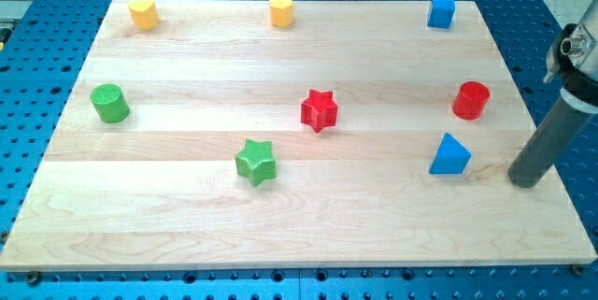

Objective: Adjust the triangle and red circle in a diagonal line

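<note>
The blue triangle (450, 156) lies on the wooden board at the view's lower right. The red circle (471, 100), a short cylinder, stands above it and slightly to the right, apart from it. My tip (525, 181) rests on the board to the right of the blue triangle and a little lower, with a clear gap between them. The rod slants up to the view's right edge.
A red star (319, 110) sits mid-board, a green star (255, 162) lower left of it, a green cylinder (109, 104) at the left. A yellow block (143, 13), a yellow hexagon (281, 9) and a blue cube (441, 11) line the top edge.
</note>
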